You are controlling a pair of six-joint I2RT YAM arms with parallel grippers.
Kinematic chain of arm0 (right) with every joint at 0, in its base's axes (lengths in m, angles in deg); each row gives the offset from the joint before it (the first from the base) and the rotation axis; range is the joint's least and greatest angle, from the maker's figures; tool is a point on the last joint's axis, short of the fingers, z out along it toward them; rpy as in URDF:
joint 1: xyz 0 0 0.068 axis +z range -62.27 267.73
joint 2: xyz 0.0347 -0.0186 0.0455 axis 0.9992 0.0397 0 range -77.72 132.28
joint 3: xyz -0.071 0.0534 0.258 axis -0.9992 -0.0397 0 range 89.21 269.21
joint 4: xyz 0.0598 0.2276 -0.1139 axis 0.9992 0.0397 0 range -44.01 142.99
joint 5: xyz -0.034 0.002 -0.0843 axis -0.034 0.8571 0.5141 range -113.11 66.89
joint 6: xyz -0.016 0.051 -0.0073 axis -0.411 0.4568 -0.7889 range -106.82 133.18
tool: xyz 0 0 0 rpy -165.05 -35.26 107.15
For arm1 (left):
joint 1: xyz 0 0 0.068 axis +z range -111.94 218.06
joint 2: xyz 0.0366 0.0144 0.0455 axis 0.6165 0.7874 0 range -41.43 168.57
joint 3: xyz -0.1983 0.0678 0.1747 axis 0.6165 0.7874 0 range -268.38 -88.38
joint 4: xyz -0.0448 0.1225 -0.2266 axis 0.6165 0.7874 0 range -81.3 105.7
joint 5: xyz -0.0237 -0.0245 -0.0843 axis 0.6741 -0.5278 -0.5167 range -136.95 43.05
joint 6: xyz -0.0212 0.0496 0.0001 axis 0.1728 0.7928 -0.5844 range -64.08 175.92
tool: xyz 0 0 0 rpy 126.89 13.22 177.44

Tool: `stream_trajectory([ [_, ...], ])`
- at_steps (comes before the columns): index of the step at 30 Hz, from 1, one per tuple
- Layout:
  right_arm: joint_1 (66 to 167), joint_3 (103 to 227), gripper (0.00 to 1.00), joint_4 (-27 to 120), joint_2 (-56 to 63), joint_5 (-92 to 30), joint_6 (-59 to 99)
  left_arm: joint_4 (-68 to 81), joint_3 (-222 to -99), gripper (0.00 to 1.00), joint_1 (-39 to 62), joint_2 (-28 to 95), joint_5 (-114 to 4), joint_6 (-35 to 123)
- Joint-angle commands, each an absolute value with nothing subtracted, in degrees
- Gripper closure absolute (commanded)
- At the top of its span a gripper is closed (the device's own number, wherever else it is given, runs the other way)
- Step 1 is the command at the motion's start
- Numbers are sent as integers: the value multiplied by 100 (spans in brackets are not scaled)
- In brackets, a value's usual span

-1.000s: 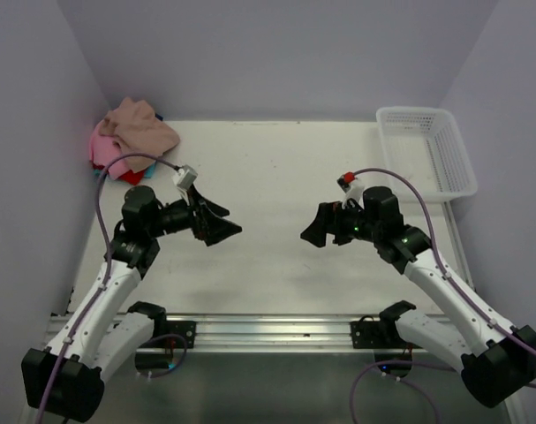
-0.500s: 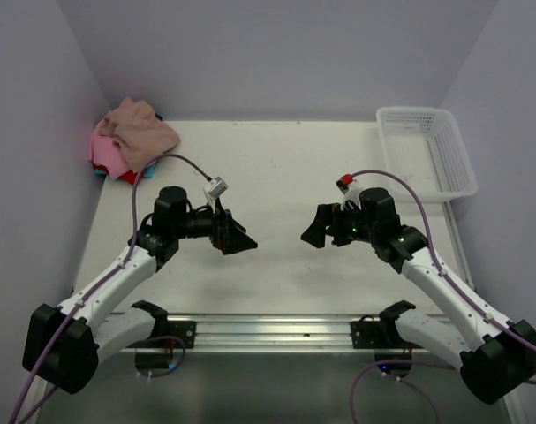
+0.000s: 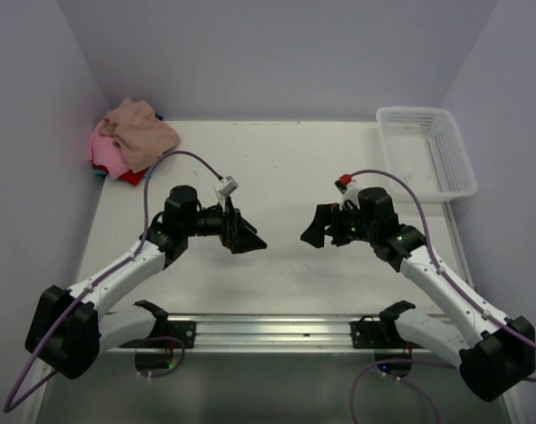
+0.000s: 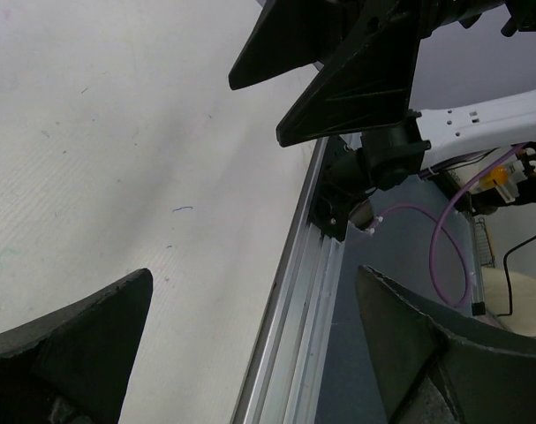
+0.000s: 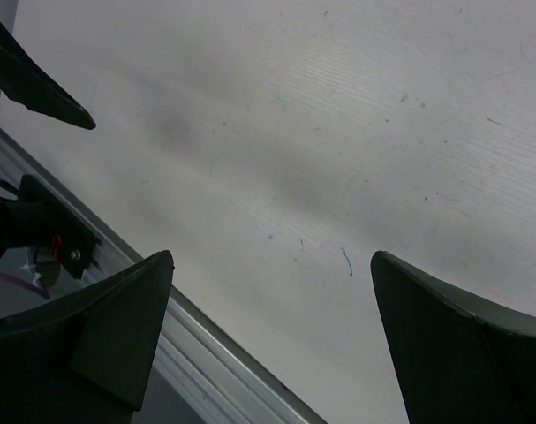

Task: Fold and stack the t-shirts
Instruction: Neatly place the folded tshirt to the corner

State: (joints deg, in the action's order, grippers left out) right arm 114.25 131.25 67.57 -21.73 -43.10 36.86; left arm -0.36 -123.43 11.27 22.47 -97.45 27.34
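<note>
The t-shirts [image 3: 131, 140] lie in a bunched heap in the far left corner of the desk [image 3: 276, 168], a tan one on top with pink, red and a bit of blue under it. They are not folded and not in a neat stack. A white basket [image 3: 429, 150] sits in the far right corner.

The left end effector [image 3: 247, 238] and the right end effector [image 3: 313, 230] both hang over the middle of the desk, pointing at each other. Both have their fingers apart and hold nothing. Both are well away from the heap.

I think the job now is to get a shirt. That would mean the left arm reaching back to the corner, since it is nearer, and pinching the top cloth.

The heap is pressed close to the left wall and back wall, so there is little room there. The middle of the desk is wide and flat, good for spreading. The metal rail [image 4: 294, 291] runs along the near edge
</note>
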Motion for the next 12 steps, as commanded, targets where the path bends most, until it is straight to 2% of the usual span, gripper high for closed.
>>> stream_trajectory([
  [1,11436,13157,1,6533,-2147,-4201,3585,-536,-12565,0,1055,2308,-9758,2648],
  [12,11436,13140,1,6497,-2094,-4192,3568,-598,-12494,0,1011,2098,-9407,2727],
])
